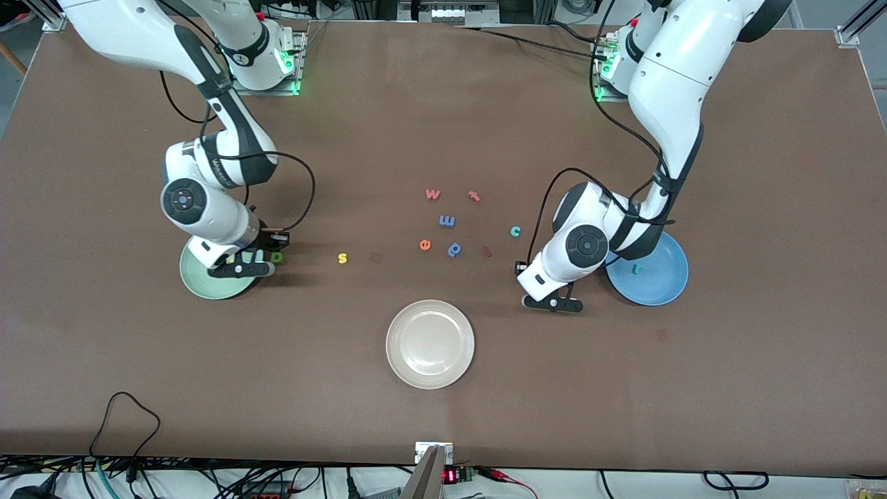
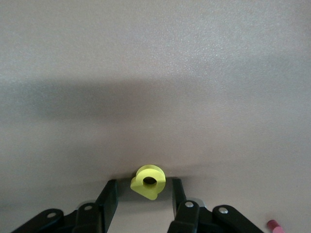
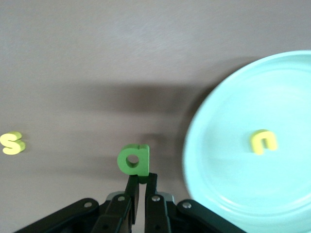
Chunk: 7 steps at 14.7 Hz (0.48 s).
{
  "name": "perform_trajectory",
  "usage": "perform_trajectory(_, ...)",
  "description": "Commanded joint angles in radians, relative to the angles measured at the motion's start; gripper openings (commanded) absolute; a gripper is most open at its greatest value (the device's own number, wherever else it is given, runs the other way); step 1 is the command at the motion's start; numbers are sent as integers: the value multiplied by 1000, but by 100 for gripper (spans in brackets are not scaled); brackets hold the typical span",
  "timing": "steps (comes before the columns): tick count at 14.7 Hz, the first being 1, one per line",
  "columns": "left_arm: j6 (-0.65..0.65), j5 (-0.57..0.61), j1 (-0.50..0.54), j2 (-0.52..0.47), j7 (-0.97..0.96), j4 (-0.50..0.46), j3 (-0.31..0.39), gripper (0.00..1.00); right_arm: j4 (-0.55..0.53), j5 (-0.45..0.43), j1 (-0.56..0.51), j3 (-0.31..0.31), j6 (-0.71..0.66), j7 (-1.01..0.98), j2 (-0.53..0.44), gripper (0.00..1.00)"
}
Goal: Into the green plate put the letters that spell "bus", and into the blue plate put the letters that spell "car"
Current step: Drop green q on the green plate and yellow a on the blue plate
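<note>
My right gripper (image 3: 138, 187) is pinched tight on the green "a" (image 3: 133, 159) by its stem, just off the green plate (image 3: 228, 184), where the "u" (image 3: 264, 141) already lies. The left gripper (image 2: 143, 191), partly open, straddles the yellow "a" (image 2: 148, 181) beside the blue plate (image 1: 662, 281). I judge the foam light and squashy: grip the flat sides gently. No labels readable beyond the letters themselves.
</note>
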Motion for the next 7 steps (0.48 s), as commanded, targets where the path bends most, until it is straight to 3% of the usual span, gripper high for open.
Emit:
perform_trajectory(1, 10, 1, -9, 23, -8, 25, 5, 33, 0, -12, -83, -4, -26, -134, -24, 1)
perform_trajectory(3, 10, 1, -9, 23, -7, 25, 5, 18, 0, -12, -123, -6, -20, -151, 8, 25)
perform_trajectory(5, 9, 10, -2, 17, -4, 25, 5, 10, 0, -10, -133, -6, -14, -151, 20, 68)
perform_trajectory(6, 7, 12, 7, 11, 4, 25, 5, 9, 1, -12, -133, -6, -11, -153, 19, 100)
perform_trajectory(7, 0, 15, 22, 2, 12, 25, 10, 9, 1, -10, -131, -4, -13, -148, 11, 100)
